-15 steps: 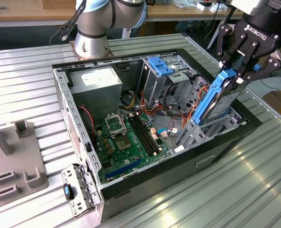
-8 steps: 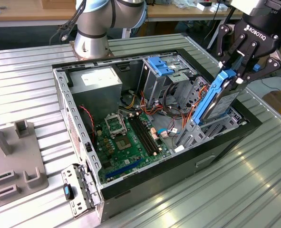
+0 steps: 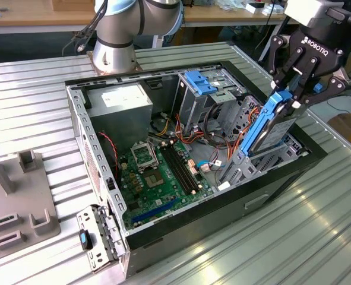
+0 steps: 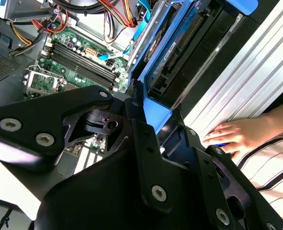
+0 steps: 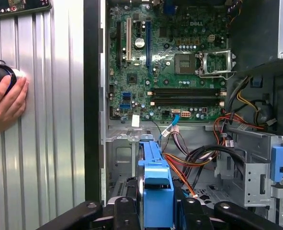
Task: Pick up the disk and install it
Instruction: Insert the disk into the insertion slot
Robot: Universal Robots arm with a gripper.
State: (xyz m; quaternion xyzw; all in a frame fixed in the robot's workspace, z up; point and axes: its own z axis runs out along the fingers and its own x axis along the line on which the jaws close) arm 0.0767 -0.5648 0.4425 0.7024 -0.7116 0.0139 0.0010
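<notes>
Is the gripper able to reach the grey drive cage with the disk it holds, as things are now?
Probably yes. The gripper holds the disk tilted, its lower end at the open drive cage. The orange cables lie beside the cage, apparently not across its opening.

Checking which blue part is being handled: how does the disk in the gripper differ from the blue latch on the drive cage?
The disk stands steeply tilted, with the gripper holding its upper end, jaws closed; the blue latch lies on top of its drive cage, untouched. The disk has a slab between blue rails; the latch is ridged plastic alone. The disk looks longer than the latch. Both show bright blue plastic.
</notes>
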